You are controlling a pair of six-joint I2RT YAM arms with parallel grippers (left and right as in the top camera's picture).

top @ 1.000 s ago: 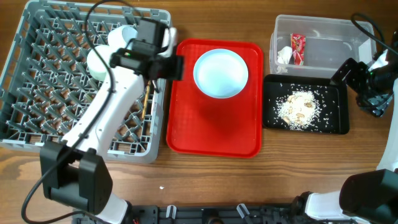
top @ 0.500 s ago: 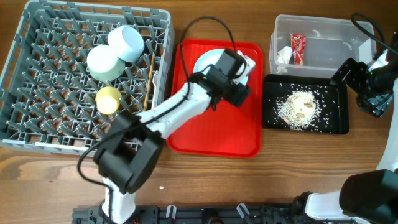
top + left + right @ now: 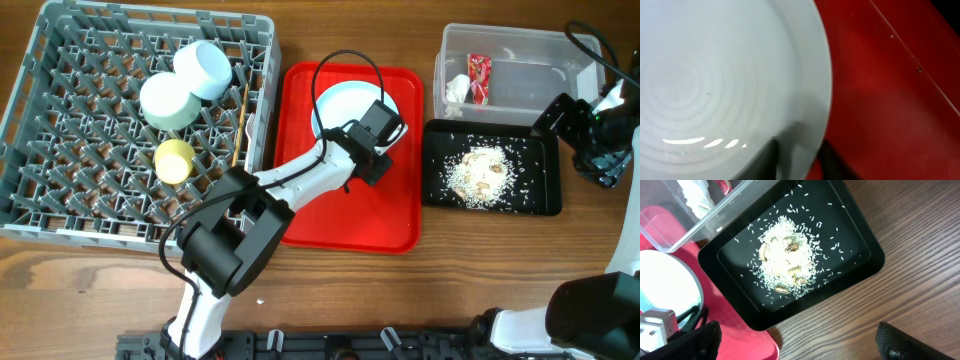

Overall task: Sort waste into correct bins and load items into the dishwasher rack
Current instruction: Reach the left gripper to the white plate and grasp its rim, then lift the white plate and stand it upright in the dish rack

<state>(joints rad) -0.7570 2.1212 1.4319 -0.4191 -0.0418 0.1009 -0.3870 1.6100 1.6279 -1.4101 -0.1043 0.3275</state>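
Observation:
The pale blue plate (image 3: 335, 105) lies on the red tray (image 3: 340, 215). My left gripper (image 3: 372, 140) is at its lower right rim. In the left wrist view the plate (image 3: 715, 75) fills the left side. The left gripper (image 3: 799, 160) is shut on the rim, one finger on the plate's inner face and one outside over the tray (image 3: 890, 100). My right gripper (image 3: 800, 347) hangs open over bare wood beside the black tray (image 3: 860, 255). It holds nothing.
The grey rack (image 3: 60, 120) holds a blue bowl (image 3: 205, 68), green saucer (image 3: 165, 100), yellow-green cup (image 3: 175, 160) and chopstick (image 3: 238, 140). The clear tub (image 3: 530, 60) holds the red wrapper (image 3: 479, 78) and tissue (image 3: 458, 90). Rice scraps (image 3: 480, 175) lie in the black tray (image 3: 540, 195).
My left arm swung from the rack over to the red tray, reached the plate's rim, and its jaws closed down on it. The right arm has not moved.

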